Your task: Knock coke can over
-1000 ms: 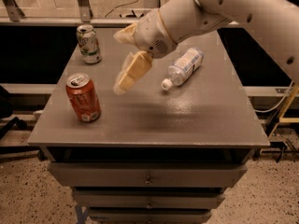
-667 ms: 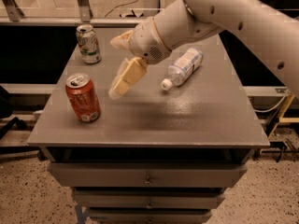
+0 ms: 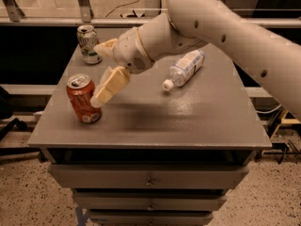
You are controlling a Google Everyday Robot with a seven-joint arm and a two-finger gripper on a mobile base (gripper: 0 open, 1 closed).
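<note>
While the coke can (image 3: 83, 100) stands upright on the cabinet top (image 3: 197, 121), the gripper (image 3: 99, 74) hangs just right of it, jaws spread wide and empty, the lower fingertip at or almost at the can's side. Step in hand: moving in to contact. The next move probably calls for a sideways push high on the can.

End effector (image 3: 98, 74) moved left and down, lower fingertip now at coke can (image 3: 83, 100)

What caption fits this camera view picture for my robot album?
Robot gripper, jaws open, right beside the upright coke can on a grey table; green-and-white can and plastic bottle behind.
</note>
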